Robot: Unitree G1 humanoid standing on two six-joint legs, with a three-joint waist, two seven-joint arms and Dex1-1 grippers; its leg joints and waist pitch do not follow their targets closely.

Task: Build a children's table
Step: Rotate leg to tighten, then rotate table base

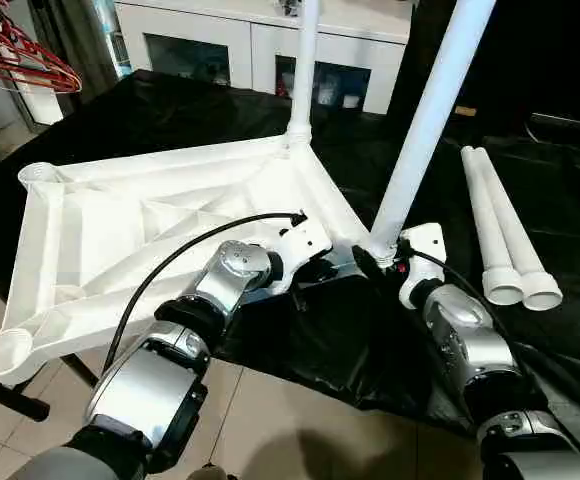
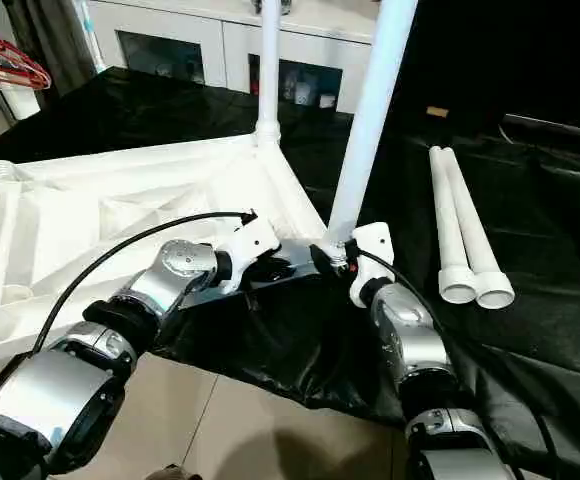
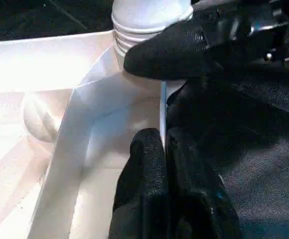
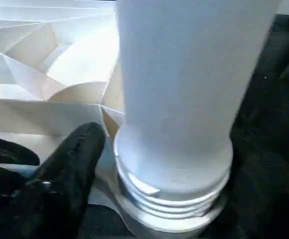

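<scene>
Black cloth [image 1: 170, 120]; no legible writing; left tool [image 3: 164, 149] pinches tabletop [image 1: 150, 220] rim; right tool [image 1: 380, 255] spread around leg [image 1: 425, 130].

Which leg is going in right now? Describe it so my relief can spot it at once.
Start at the white table top lying ribbed side up on the black cloth. At its near corner, between the two grippers, a white tube leg stands leaning in the socket. The far leg stands straight, and two more legs lie flat on the cloth.
</scene>
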